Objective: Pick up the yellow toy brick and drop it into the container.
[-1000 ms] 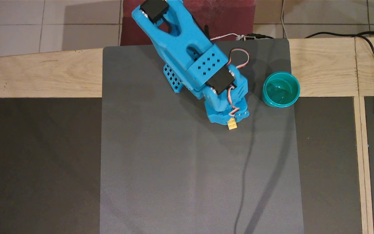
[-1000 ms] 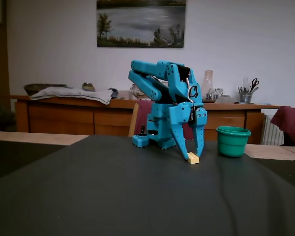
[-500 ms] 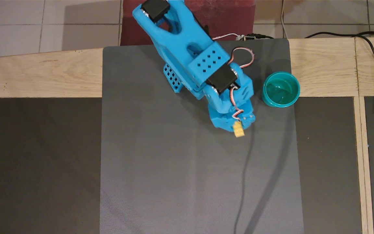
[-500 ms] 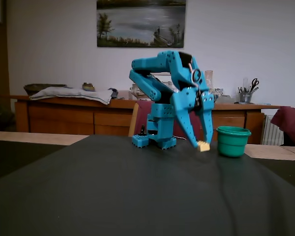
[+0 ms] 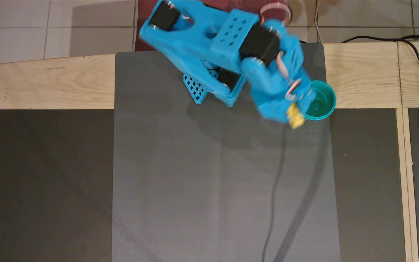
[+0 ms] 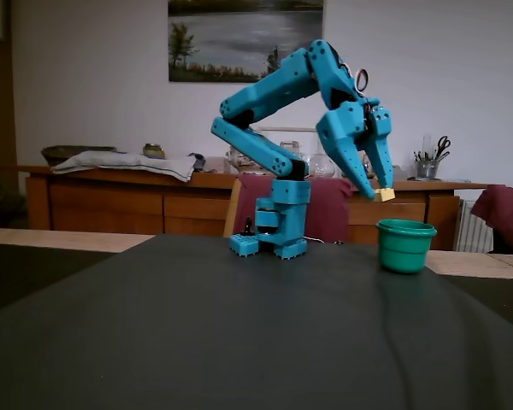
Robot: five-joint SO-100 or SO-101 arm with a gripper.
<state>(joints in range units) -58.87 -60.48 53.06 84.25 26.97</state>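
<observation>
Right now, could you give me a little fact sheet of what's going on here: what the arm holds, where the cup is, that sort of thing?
arm: blue, raised
fingers: shut on the yellow brick
brick height: in the air, above the cup's rim
green cup: upright on the mat's edge, empty as far as the overhead view shows
brick versus cup: near the rim, not yet inside
surface: grey mat

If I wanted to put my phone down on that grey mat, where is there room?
The whole near part of the mat is bare, from the arm's base down to the front edge, apart from thin shadows on its right. It is crowded at the far right corner, where the hand holds the brick by the cup.
</observation>
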